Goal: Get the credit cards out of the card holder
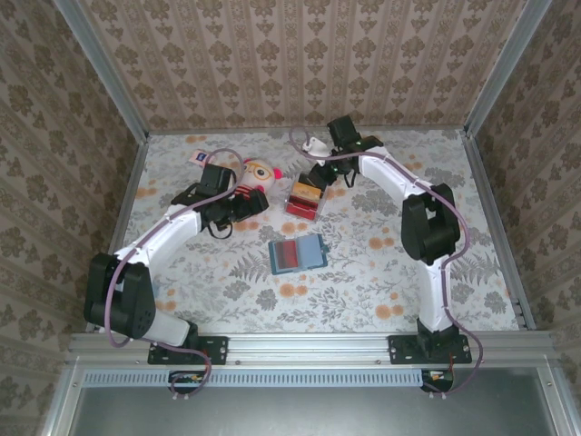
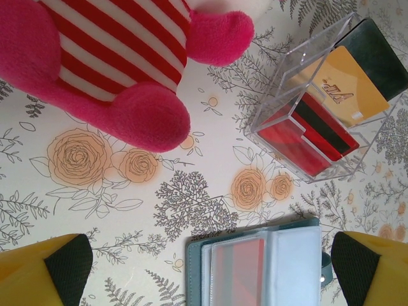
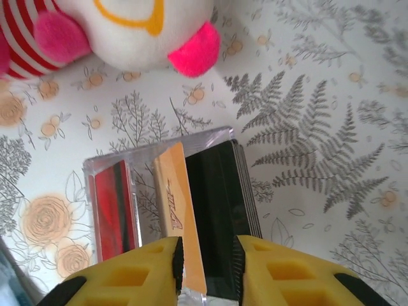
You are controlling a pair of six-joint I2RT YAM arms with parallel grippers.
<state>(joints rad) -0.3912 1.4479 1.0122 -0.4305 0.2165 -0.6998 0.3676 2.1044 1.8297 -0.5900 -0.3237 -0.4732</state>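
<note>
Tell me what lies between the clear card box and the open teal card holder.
Only bare floral tablecloth lies between the clear box and the card holder, as the left wrist and top views show.

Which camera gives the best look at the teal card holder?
Top external: the card holder lies open and whole, with a red card showing in one half. The left wrist view cuts it off at the frame's bottom edge, so only part of its slots appears.

Slanted "VIP" lettering on the tan-orange credit card [image 2: 347, 86] in the clear box [image 2: 269, 113]
</note>
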